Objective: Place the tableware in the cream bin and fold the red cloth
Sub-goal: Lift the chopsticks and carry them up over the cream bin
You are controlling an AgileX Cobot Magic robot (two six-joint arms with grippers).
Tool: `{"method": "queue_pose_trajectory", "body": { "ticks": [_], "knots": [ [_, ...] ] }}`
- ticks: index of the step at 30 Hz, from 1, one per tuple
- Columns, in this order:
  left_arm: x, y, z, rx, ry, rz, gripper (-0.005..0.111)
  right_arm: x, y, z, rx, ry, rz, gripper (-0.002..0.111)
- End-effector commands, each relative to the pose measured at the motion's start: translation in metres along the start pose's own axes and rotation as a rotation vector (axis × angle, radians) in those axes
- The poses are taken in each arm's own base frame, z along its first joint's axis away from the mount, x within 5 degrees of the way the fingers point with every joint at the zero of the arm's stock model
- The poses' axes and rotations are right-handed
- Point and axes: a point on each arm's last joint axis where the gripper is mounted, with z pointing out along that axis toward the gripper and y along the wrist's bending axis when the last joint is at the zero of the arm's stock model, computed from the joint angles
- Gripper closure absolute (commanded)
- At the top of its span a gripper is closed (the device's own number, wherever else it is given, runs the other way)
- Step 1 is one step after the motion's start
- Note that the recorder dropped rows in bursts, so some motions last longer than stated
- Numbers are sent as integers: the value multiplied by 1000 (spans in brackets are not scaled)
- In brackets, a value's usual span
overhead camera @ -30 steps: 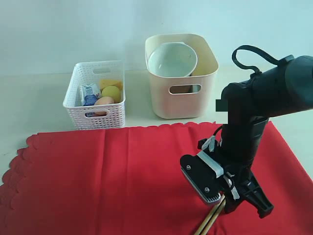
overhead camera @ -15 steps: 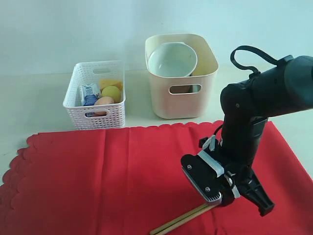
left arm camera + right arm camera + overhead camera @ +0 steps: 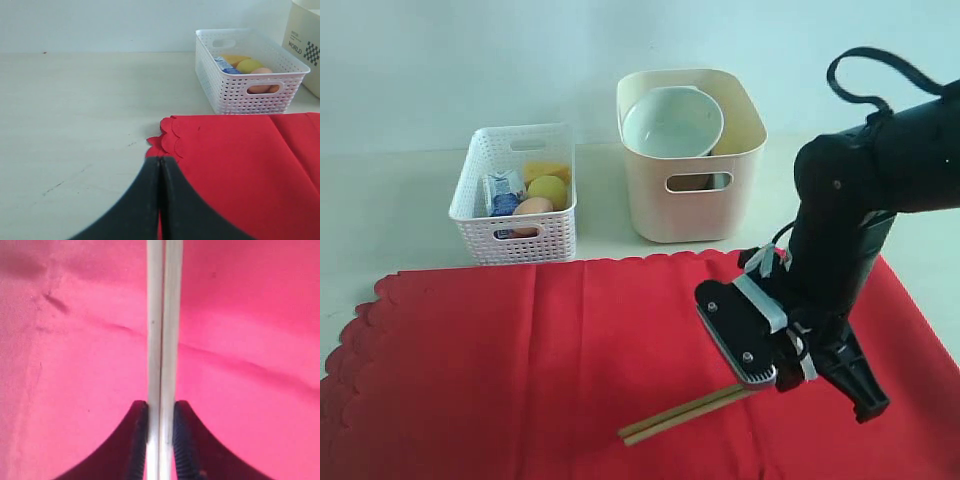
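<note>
Right gripper (image 3: 160, 412) pinching chopsticks (image 3: 161, 315), sticks jutting ahead of jaws; left gripper (image 3: 161, 200) pressed together, empty; bowl (image 3: 672, 122) in cream bin (image 3: 692, 210), well beyond right gripper; chopsticks not yet binned; red cloth (image 3: 520, 370) beneath, unfolded.

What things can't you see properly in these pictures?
1. Exterior view: whatever lies under the pale green bowl in the cream bin; bowl and bin wall hide it.
2. Exterior view: the held ends of the chopsticks; the right gripper covers them.
3. Exterior view: the near edge of the red cloth, cut off by the frame.
4. Exterior view: print on the carton in the white basket, too small.
</note>
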Motion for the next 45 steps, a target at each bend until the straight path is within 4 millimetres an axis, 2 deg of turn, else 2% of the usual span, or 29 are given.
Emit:
{"method": "queue_pose_trajectory", "body": {
  "ticks": [1,15,26,30,38,45],
  "knots": [
    [0,0,0,1,-12,-7,107,-2,2,-28,103,-24,17,108],
    [0,0,0,1,-12,-7,107,-12,8,-102,442,-287,390,108],
    [0,0,0,1,-12,-7,107,-11,9,-150,641,-463,632,108],
    [0,0,0,1,-12,-7,107,-2,2,-167,661,-558,763,108],
    [0,0,0,1,-12,-7,107,35,-12,-191,742,-756,1006,108],
    [0,0,0,1,-12,-7,107,63,-43,-186,712,-874,1185,108]
  ]
}}
